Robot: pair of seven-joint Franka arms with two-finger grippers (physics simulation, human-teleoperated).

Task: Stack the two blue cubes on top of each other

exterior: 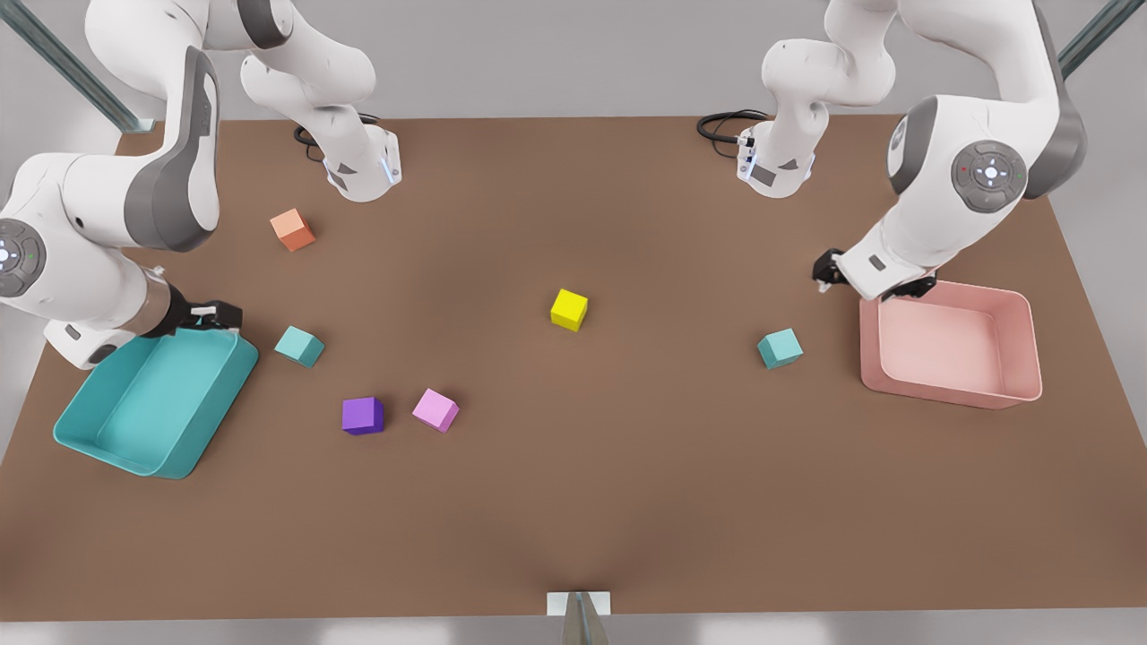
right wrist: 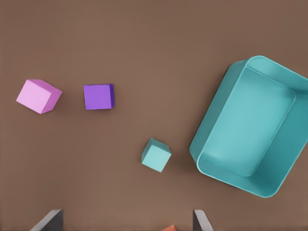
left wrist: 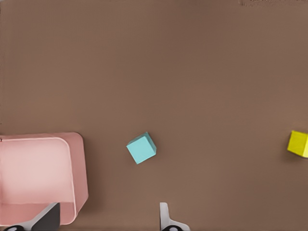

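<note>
both grippers (exterior: pixel 829 269) (exterior: pixel 215 315) hover (fingers spread).

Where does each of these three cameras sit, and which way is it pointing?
Front view: high over the brown table, looking down; both white arms show, right gripper by the teal plastic tray, left gripper by the pink plastic tray.
Left wrist view: on the left arm, looking down past open fingers at pink tray, nearby teal cube, yellow cube.
Right wrist view: likewise, at teal tray, second teal cube, purple cube, pink cube.
Shared: front view shows all of these.

Soft, even light is falling from above, seemingly; faint shadows are pooling under cubes on the counter (exterior: pixel 573 502).
</note>
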